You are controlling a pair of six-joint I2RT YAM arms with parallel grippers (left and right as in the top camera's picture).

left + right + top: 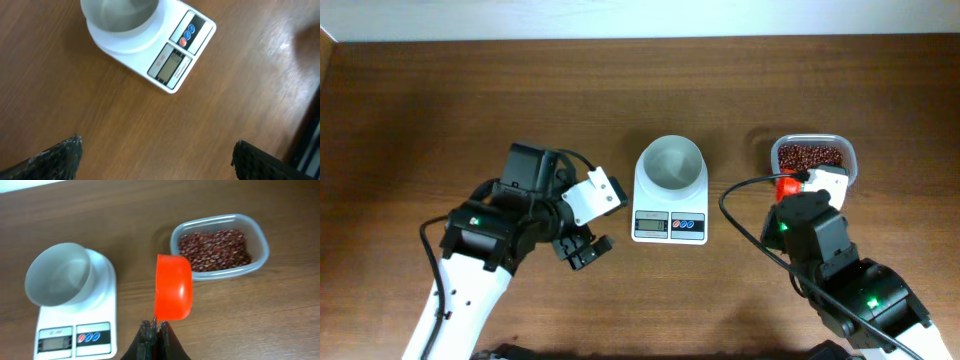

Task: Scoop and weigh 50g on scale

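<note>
The white scale [669,222] stands mid-table with an empty round white bowl [670,163] on top; its display and red and blue buttons face the front edge. My right gripper [154,327] is shut on the handle of an orange-red scoop [173,286]. The scoop hangs over bare table between the scale [75,330] and the tub of red beans [220,247]; its inside is hidden. In the overhead view the scoop [786,187] sits just in front of the tub [812,158]. My left gripper [156,155] is open and empty, in front of and to the left of the scale [165,55].
The brown wooden table [440,120] runs to a pale wall at the back. A black cable [745,222] loops from the right arm toward the scale's right side. The left arm's body [485,235] fills the front left.
</note>
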